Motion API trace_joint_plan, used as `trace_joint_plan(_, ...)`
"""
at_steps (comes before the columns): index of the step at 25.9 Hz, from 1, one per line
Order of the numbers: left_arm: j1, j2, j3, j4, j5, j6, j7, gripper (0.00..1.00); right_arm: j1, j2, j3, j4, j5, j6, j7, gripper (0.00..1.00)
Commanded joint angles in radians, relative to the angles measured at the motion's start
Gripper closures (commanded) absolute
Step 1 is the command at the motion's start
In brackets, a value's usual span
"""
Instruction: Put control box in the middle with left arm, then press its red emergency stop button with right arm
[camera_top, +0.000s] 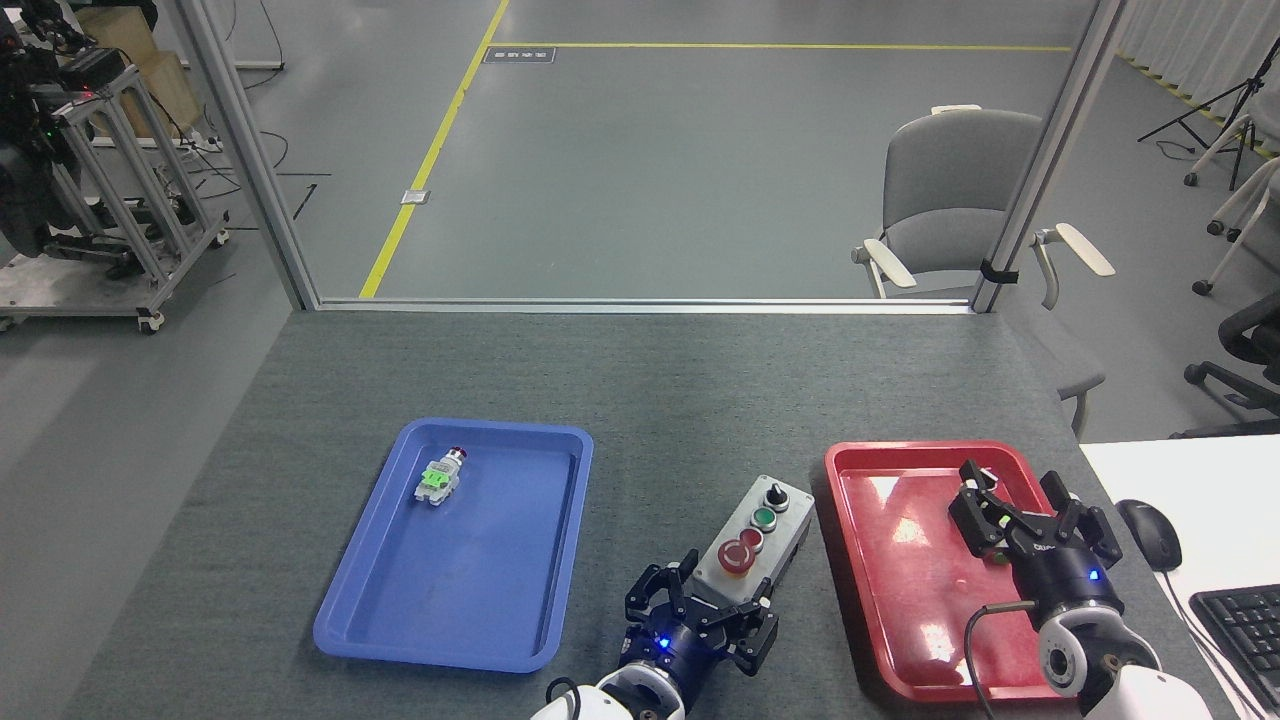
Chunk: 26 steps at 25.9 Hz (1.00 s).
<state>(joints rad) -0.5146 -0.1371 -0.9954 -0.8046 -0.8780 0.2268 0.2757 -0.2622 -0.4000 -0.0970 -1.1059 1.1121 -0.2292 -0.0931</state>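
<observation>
The control box (757, 538), with a light grey lid over a black base, lies on the dark felt middle (690, 440) between the two trays. Its far end is slanted to the right, close to the red tray. A black knob, a green button and a small red button run along the lid. The red emergency stop button (738, 556) sits nearest me. My left gripper (702, 612) is at the bottom centre with its claws spread open at the box's near end. My right gripper (1022, 518), with the cable loop, hovers open over the red tray, well right of the box.
A blue tray (480, 590) on the left holds a small white-and-green switch part (440, 480). The red tray (900, 590) lies on the right. A mouse (1148, 533) and keyboard (1240, 625) rest on a white desk at far right. A grey chair (950, 200) stands beyond the table.
</observation>
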Motion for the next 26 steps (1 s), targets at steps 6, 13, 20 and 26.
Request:
trace_joint_plan(6, 0.047, 0.014, 0.011, -0.068, -0.007, 0.035, 0.016, 0.0, -0.003, -0.003, 0.002, 0.001, 0.0, 0.011, -0.008, 0.04)
trace_joint_plan(13, 0.117, 0.228, 0.073, -0.326, -0.018, 0.115, 0.135, 0.0, -0.022, -0.01, 0.014, 0.008, 0.002, 0.001, -0.014, 0.62)
trace_joint_plan(20, 0.145, 0.383, 0.178, -0.456, -0.016, 0.103, 0.143, 0.0, -0.169, -0.005, 0.418, 0.054, 0.043, -0.052, -0.005, 1.0)
trace_joint_plan(26, 0.188, 0.43, 0.356, -0.482, -0.009, 0.063, 0.129, 0.0, -0.192, 0.044, 0.694, 0.07, 0.061, -0.055, -0.004, 1.0)
